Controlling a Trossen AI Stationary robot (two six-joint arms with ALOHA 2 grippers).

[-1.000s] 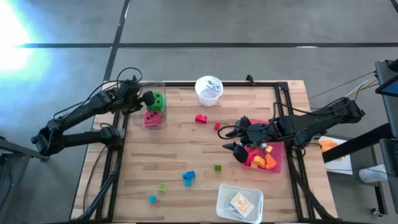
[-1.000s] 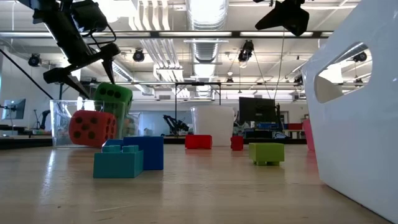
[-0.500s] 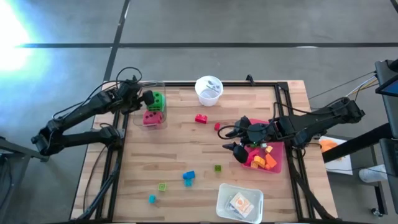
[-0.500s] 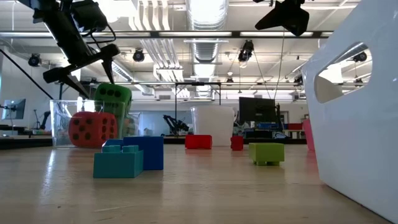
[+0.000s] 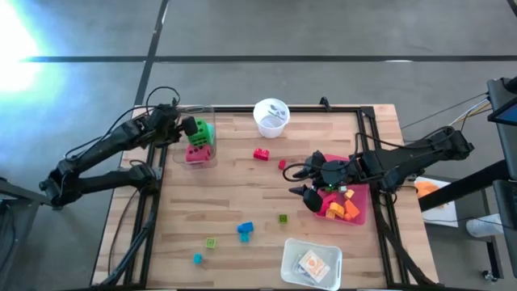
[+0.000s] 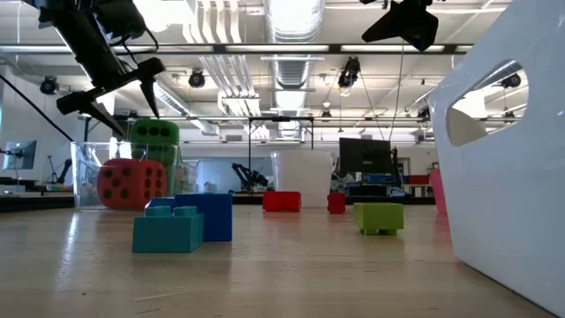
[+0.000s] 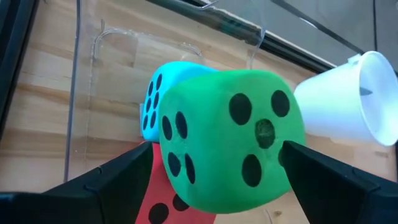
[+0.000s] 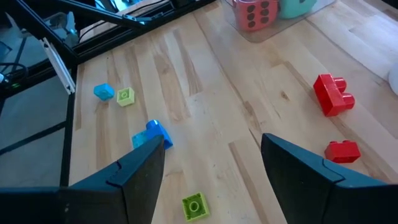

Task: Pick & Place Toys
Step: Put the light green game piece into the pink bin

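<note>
The clear box [image 5: 196,141] at the table's far left corner holds a red die [image 5: 198,152], a teal die [image 7: 163,93] and, on top of them, a green die [image 5: 203,131]. The left gripper [image 5: 187,127] hovers just above the green die, fingers spread wide, gripping nothing. The pink bin [image 5: 359,213] at the right holds orange, yellow and red bricks [image 5: 349,208]; the right gripper [image 5: 305,183] hangs open and empty beside it. Loose bricks lie scattered on the table [image 5: 242,182]

White cup [image 5: 271,116] at the table's [image 5: 242,194] far edge; white tray [image 5: 311,263] at the near edge.
</note>
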